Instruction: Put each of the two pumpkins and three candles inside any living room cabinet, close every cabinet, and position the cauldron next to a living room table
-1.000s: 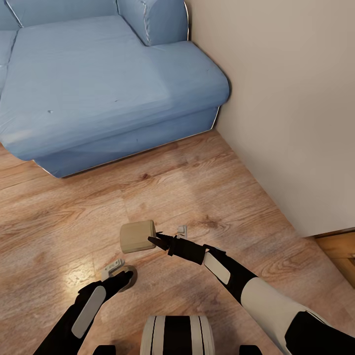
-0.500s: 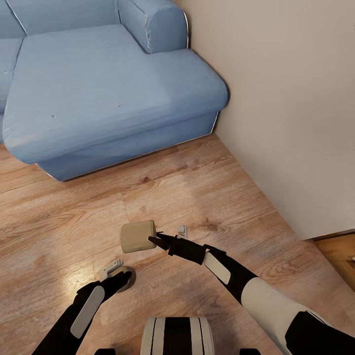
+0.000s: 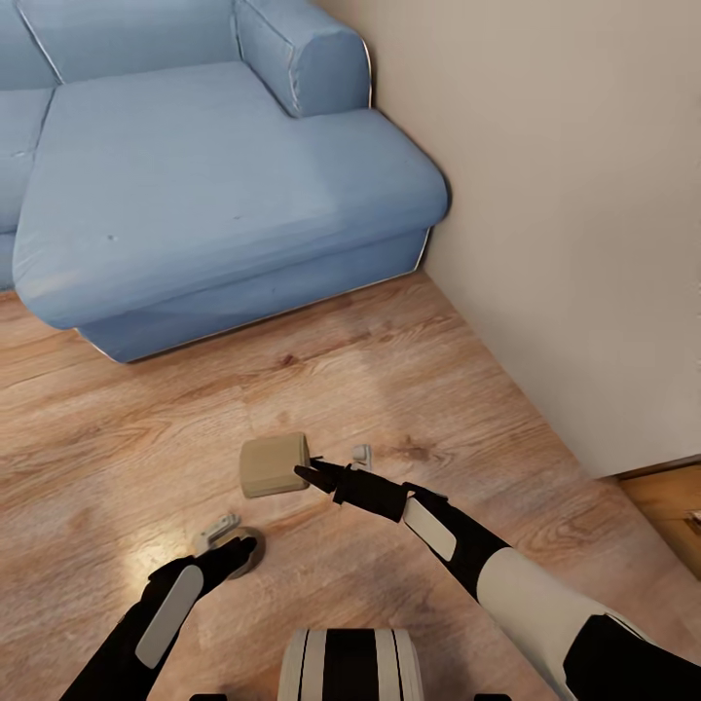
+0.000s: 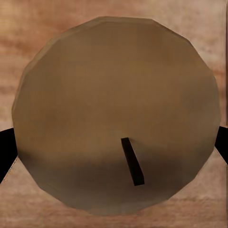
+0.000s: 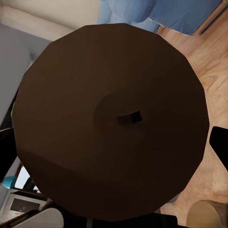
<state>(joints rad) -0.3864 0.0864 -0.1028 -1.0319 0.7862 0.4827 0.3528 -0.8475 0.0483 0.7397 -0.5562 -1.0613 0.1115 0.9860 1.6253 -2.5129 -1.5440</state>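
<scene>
The robot stood on a wooden floor (image 3: 409, 370) beside a pale wall (image 3: 565, 195), facing the corner of a blue sofa (image 3: 214, 195). Each arm carried a candle. The right pincer (image 3: 304, 472) was closed on a beige candle (image 3: 273, 464) held on its side above the floor; in the right wrist view the candle's flat round end with its wick filled most of the frame, in shadow. The left pincer (image 3: 241, 547) was closed on a second candle (image 3: 245, 545), lower and nearer the robot, its round wick end (image 4: 116, 116) filling the left wrist view, with dark fingertips at either edge.

Judging from this, the task was in its early or middle part: two candles were in hand and on their way, but no cabinet appeared here, so they had yet to be stowed. The third candle, the pumpkins, the closing of the cabinets and the cauldron could not be judged from these pictures.
</scene>
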